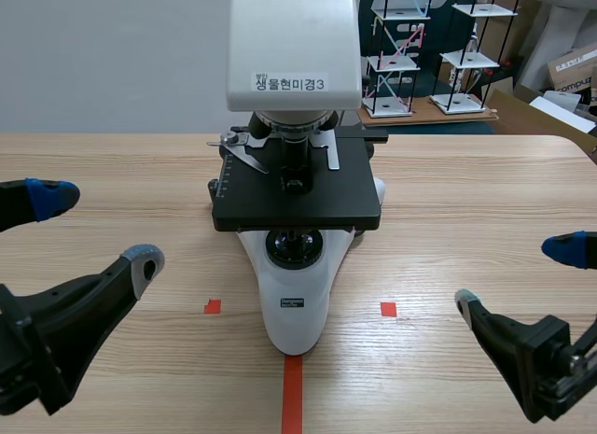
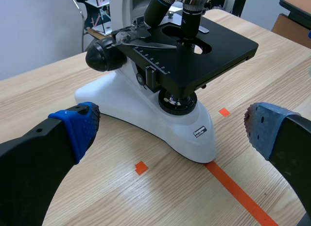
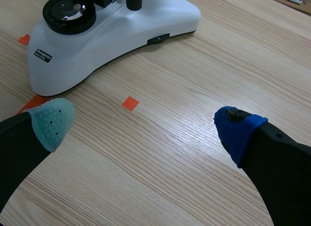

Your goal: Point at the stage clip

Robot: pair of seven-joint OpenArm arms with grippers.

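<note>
**Q:** What stands at the centre?
**A:** A white-bodied compound microscope (image 1: 294, 303) stands on a light wooden table (image 1: 466, 201). The narrow end of its base faces the robot and meets the far end of an orange-red tape line.

**Q:** Where is the stage clip?
**A:** The thin silver metal stage clip (image 2: 146, 41) lies flat on the rear part of the flat black square stage (image 1: 297, 199). It sits just beside the objective lenses, on the side toward the left arm. In the scene view a second silver strip lies on the other side of the lenses.

**Q:** How does the left gripper stand?
**A:** The left gripper (image 1: 98, 229) hangs low over the table to the microscope's left, well apart from the stage. Its fingers are spread wide. In its wrist view the microscope stands ahead of it, framed between the two blue pads.

**Q:** And the right gripper?
**A:** The right gripper (image 3: 144, 126) is low to the microscope's right, its fingers likewise spread wide. Bare table and a small orange-red square mark lie ahead of it. The white base is farther ahead, apart from both pads.
</note>
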